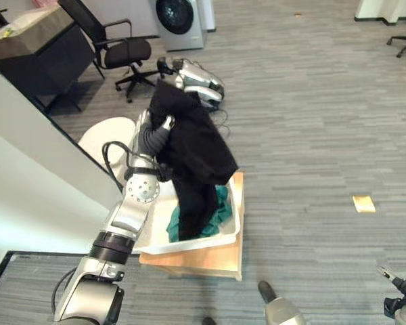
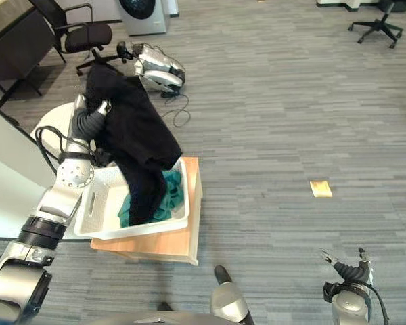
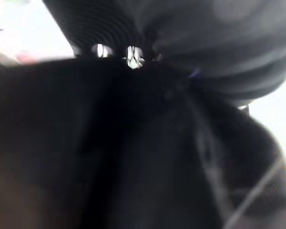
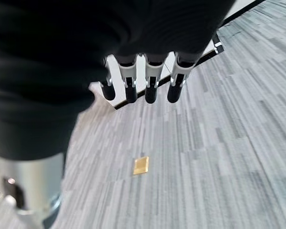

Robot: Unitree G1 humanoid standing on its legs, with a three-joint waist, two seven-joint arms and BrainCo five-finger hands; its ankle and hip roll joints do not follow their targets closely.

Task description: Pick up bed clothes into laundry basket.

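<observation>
1. The black garment (image 1: 193, 145) hangs in the air over the white laundry basket (image 1: 233, 223). Its upper part is held in the left hand (image 1: 164, 124), and its lower end reaches down into the basket.
2. Inside the basket, a teal cloth (image 1: 220, 210) lies just beside the hanging end of the black garment and touches it.
3. The left hand is raised above the far end of the basket. The cloth hides its fingers, and in the left wrist view the dark fabric is directly in front of the camera. I cannot tell if its fingers are curled round the cloth or straight.
4. The basket stands on a low wooden stand (image 1: 210, 261), on the grey carpet floor (image 1: 311, 135).
5. The right hand (image 4: 148, 78) is low at the right side, well apart from the basket. In the right wrist view its fingers (image 4: 176, 88) are straight, side by side in a row, and they hold nothing.
6. A small yellow note (image 1: 364, 203) lies on the carpet, well apart from the basket, on the robot's right side.
7. Farther away are a black office chair (image 1: 115, 47) and a washing machine (image 1: 178, 20). A silver machine (image 1: 199, 81) lies on the floor behind the garment.
</observation>
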